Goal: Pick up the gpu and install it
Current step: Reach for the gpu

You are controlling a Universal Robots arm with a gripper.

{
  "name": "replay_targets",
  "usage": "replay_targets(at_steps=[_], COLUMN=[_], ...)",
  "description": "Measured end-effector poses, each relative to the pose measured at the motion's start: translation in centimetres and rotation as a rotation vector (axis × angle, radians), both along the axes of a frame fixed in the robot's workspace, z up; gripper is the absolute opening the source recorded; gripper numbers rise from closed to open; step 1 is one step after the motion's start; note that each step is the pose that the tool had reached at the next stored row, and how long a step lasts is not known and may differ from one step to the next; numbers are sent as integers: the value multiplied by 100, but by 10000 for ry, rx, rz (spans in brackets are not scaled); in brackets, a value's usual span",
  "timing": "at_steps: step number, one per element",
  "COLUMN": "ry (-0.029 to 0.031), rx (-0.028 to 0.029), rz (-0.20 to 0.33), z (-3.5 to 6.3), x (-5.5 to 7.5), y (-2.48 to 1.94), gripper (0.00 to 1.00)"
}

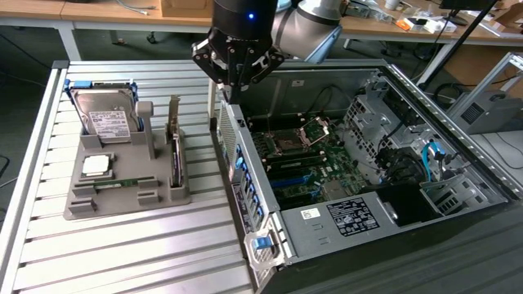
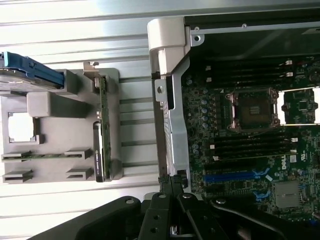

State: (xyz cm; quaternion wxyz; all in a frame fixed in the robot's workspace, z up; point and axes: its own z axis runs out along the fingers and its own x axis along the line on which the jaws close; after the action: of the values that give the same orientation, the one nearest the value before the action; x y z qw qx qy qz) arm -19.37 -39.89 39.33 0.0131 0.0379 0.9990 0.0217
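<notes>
Noted gripper (image 2: 172, 181) closest, pressed together on nothing, over the edge wall of the open computer case (image 2: 169, 35); found gpu (image 1: 174, 150) standing on edge in the grey holder (image 1: 106, 205), apart from the gripper, beside the hard drive (image 1: 110, 122) and memory stick (image 1: 122, 182), on the slatted table (image 1: 122, 257).

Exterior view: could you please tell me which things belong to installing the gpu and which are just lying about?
Job in hand: gpu, gripper, computer case, motherboard.
Lying about: hard drive, processor chip, memory stick.
</notes>
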Motion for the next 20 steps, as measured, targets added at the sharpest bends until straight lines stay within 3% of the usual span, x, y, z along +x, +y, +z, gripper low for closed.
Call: replay_targets(at_steps=[20], ry=[-1], rx=[1], rz=[0], z=[0], x=[-72], y=[0], gripper=[11])
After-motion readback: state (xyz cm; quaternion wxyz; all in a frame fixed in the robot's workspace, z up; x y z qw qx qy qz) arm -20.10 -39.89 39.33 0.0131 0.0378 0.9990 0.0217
